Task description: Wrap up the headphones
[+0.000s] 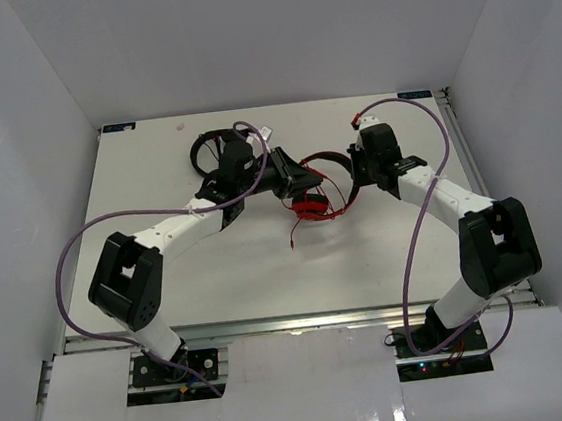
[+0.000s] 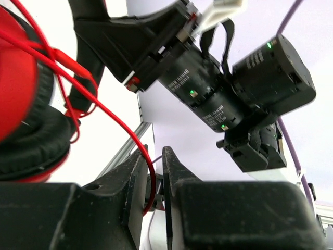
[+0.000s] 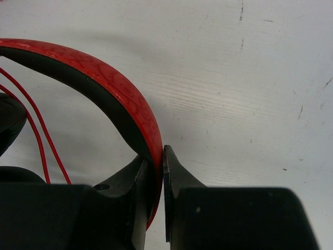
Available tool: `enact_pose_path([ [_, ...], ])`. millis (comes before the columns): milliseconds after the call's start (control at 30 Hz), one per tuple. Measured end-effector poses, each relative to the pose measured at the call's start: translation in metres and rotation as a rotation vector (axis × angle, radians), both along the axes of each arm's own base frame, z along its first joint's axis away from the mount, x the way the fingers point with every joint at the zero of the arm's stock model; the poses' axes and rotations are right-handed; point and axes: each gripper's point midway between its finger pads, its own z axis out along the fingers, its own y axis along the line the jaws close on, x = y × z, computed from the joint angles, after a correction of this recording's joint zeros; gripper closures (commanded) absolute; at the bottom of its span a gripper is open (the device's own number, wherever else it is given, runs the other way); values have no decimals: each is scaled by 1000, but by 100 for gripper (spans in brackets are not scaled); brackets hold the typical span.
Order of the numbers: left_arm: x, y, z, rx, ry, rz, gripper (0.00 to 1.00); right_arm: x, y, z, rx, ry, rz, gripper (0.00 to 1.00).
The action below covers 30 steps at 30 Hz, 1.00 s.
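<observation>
The red headphones (image 1: 311, 207) sit mid-table between both arms, one earcup (image 2: 15, 88) showing its black padding. My right gripper (image 1: 355, 167) (image 3: 156, 156) is shut on the red headband (image 3: 104, 78), which is pinched between its jaws. My left gripper (image 1: 298, 177) (image 2: 154, 151) stands just left of the headphones, its jaws a narrow gap apart. The thin red cable (image 2: 104, 112) loops over the earcup and runs down through that gap, resting against the left finger without being pinched. Two cable strands (image 3: 36, 130) hang below the headband, and a loose end (image 1: 294, 239) trails toward the front.
Black headphones (image 1: 204, 150) lie at the back left, partly under the left arm. White walls enclose the table (image 1: 158, 183) on three sides. The right arm's wrist (image 2: 218, 88) hangs close in front of the left gripper. Purple arm cables (image 1: 74, 252) arc beside each arm.
</observation>
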Motion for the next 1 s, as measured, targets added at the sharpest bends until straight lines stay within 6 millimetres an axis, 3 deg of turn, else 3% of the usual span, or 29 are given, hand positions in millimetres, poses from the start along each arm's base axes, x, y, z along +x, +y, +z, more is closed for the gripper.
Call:
enact_pose_path([
  [267,1,-20,-11,20,6,-20,72,3,-3,-1,38,21,-28,92],
  [433,-14,-42,-37,57,44,-67,71,4,-3,1,72,34,-28,92],
  [600,-31,-59,-58,94,57,-104,62,6,-4,4,132,53,-29,92],
  [833,-42,-77,-44,101,-33,-141,54,4,-8,-1,179,101,-48,92],
  [1000,-49,-81,-50,155,-98,-158,53,3,-9,0,205,114,-50,92],
])
